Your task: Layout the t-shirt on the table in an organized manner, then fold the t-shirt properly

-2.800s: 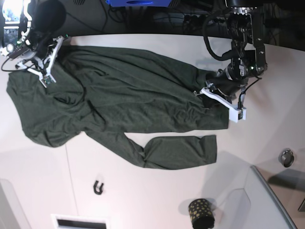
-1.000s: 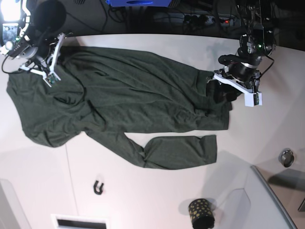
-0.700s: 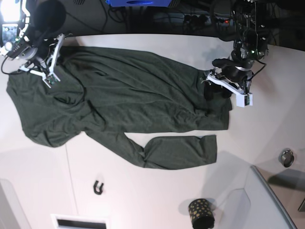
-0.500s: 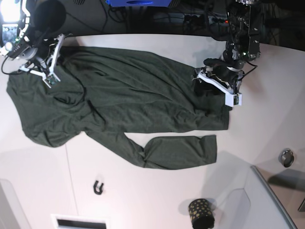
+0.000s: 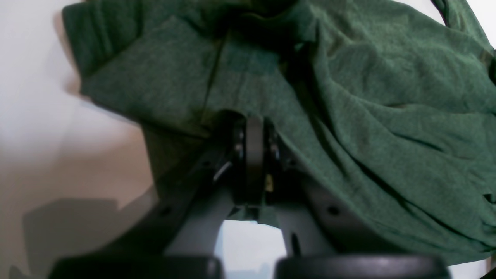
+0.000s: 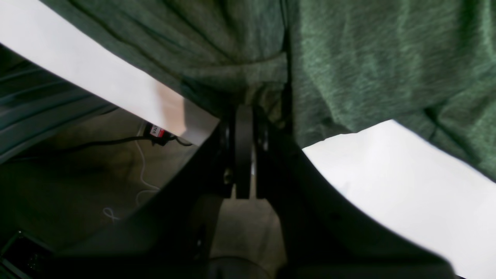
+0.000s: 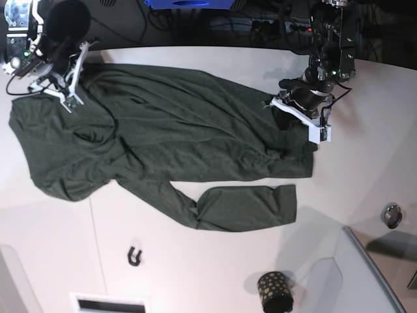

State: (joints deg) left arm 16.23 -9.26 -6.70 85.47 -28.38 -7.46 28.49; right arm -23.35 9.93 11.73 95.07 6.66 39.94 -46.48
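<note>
The t-shirt (image 7: 163,143) lies spread and wrinkled across the far half of the table (image 7: 215,274), its body running left to right in the base view, one sleeve (image 7: 244,205) folded out toward the near side. The table itself is white with a curved far edge. At the near right corner a grey raised panel (image 7: 365,274) sits on it.

The left gripper (image 7: 296,116) rests at the shirt's right edge; in the left wrist view its fingers (image 5: 254,155) are pressed together with green cloth bunched over and around them, so it is clenched on the t-shirt (image 5: 348,97). The right gripper (image 7: 62,91) is at the shirt's far left corner, beside the table edge; the right wrist view shows its jaws closed together with a gathered fold of the t-shirt (image 6: 368,62) pinched at the tip.

A black gold-dotted cup (image 7: 275,291) stands near the front edge, well apart from the shirt. A small black hook-shaped piece (image 7: 135,256) lies left of it, and a small metal ring (image 7: 391,215) sits at the right.
</note>
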